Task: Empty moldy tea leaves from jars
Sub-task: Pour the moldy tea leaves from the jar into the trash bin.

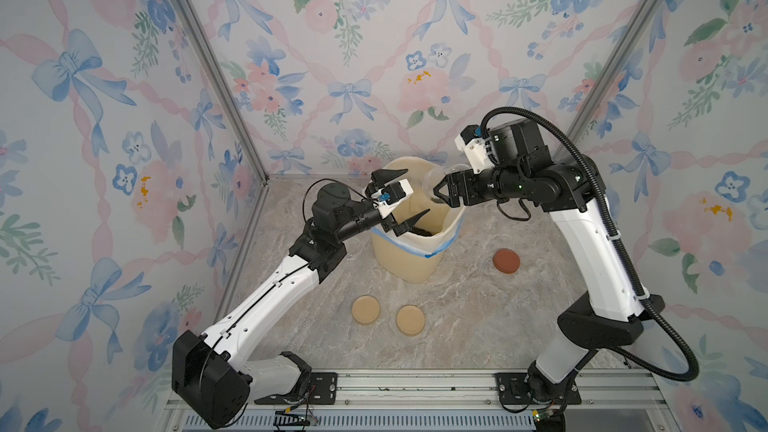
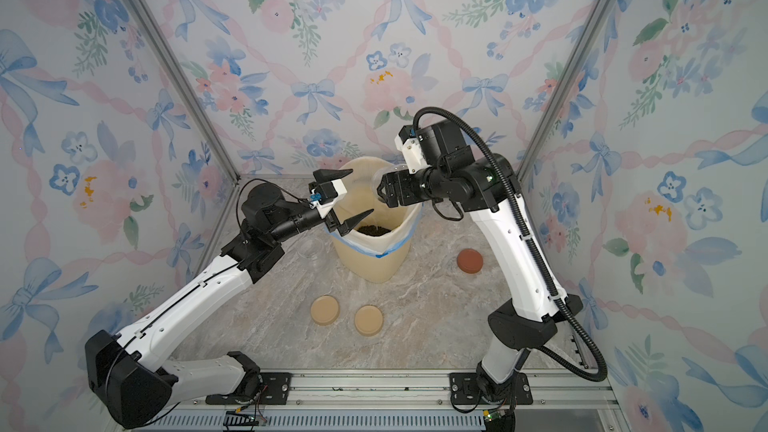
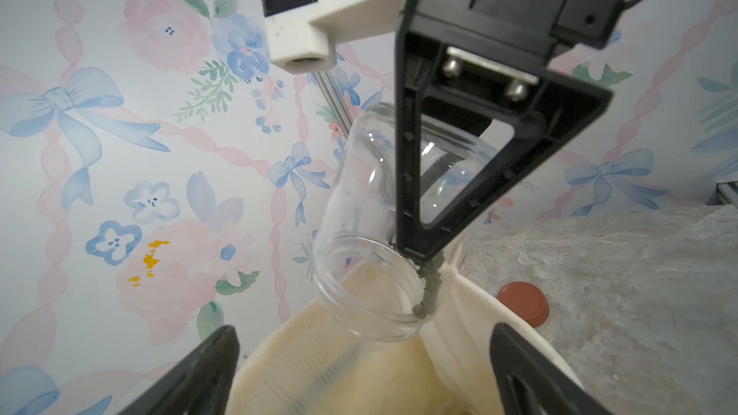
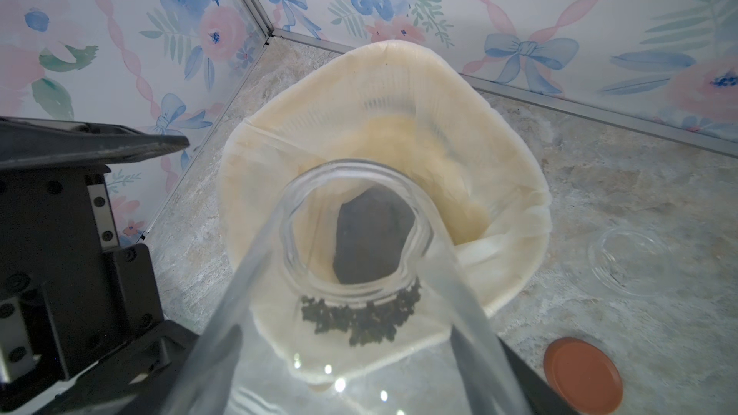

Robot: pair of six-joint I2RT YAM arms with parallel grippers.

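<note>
In the right pincer (image 1: 437, 189), clamped on its wall, a clear glass jar (image 3: 371, 233) is being tipped mouth-down over the cream ribbed bin (image 1: 415, 268). Moldy tea leaves (image 3: 429, 285) are clinging inside the jar near its rim. The left pincer (image 1: 415, 192), wide open and empty, is being held above the bin's mouth, crowding it. Pouring seems nearly done; a steeper tilt is likely being called for. An empty jar (image 2: 311, 248), a reddish-brown lid (image 1: 506, 260) and two tan lids (image 1: 366, 310) are lying on the bench (image 1: 478, 326), well clear.

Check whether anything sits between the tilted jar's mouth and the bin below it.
Nothing visible does. The jar tips mouth-down over the bin's open top, with tea leaves stuck inside near its lip. The open left gripper hovers beside the jar and appears clear of their path.
</note>
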